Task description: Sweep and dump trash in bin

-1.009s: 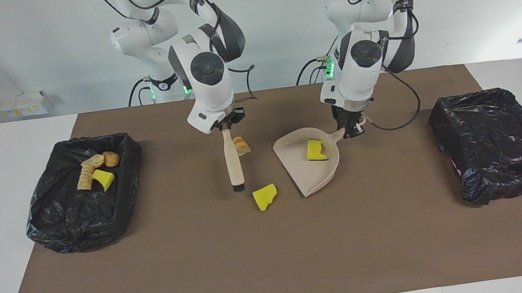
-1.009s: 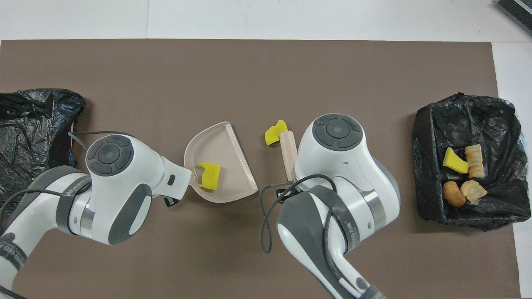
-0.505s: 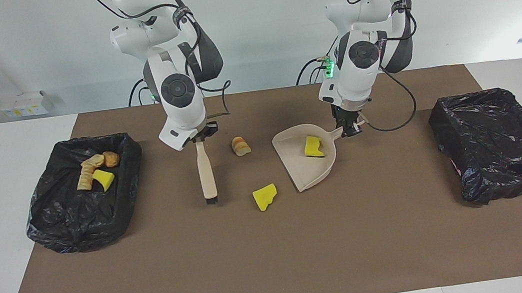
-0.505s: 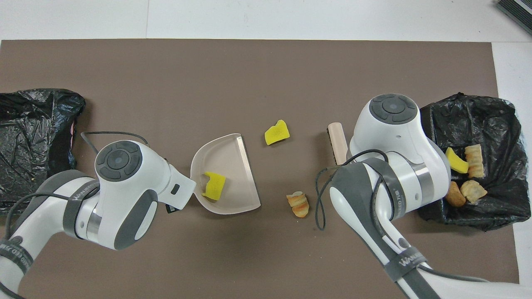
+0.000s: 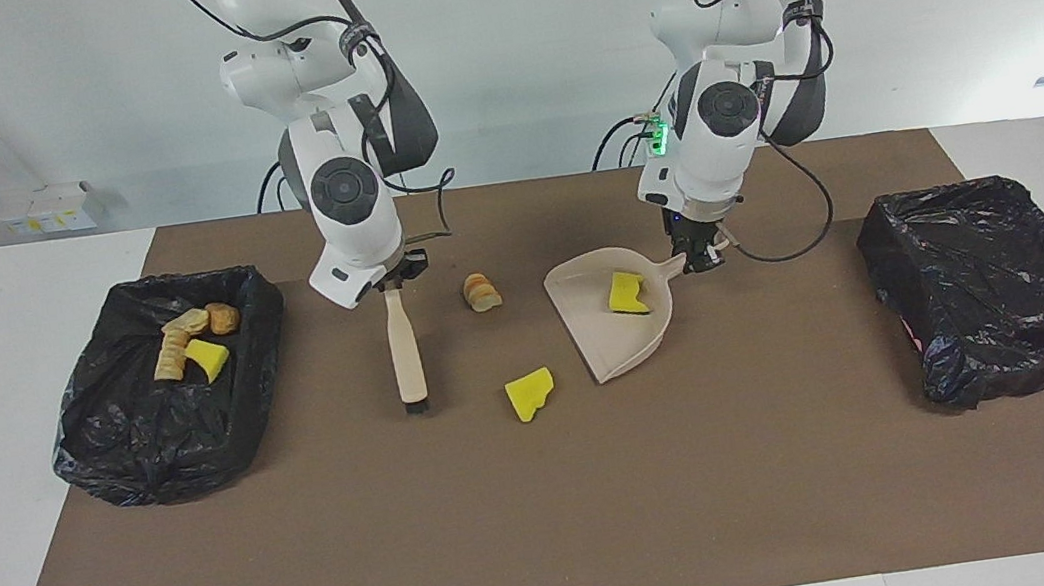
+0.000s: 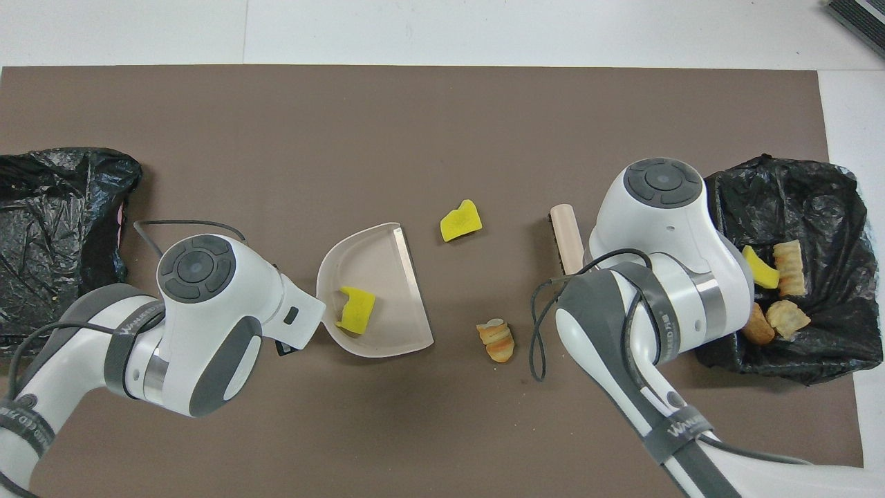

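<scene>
Brush (image 5: 406, 351) has shifted binward (slightly), right pincer (image 5: 392, 288) gripping it; left pincer (image 5: 701, 256) clamps dustpan (image 5: 615, 333).

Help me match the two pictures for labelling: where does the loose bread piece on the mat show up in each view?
Facing view: the bread piece lies on the mat between the brush and the dustpan.
Overhead view: the bread piece sits low in the middle, beside the dustpan.
Shared landmark: the dustpan.
</scene>
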Robot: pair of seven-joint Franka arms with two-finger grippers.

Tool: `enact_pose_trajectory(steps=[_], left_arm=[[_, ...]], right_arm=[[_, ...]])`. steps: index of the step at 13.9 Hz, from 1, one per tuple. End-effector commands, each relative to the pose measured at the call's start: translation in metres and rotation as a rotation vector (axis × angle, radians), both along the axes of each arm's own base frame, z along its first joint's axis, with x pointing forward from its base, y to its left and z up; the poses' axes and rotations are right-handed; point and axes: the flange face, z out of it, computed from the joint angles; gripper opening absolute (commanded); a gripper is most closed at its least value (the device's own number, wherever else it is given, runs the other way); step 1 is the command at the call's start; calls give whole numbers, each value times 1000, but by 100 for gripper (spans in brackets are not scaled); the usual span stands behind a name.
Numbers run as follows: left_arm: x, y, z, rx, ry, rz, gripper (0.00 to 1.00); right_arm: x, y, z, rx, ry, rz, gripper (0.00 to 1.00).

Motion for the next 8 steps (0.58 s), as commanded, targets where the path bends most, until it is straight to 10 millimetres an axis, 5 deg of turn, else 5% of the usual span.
enact_pose_trajectory(steps=[1, 8], left_arm=[[-13, 4, 0, 2, 2, 28, 0], [-13, 4, 1, 1, 1, 32, 0]], right_arm=[[-7, 6, -5, 15, -15, 43, 0], [-34, 79, -10, 125, 12, 70, 0]])
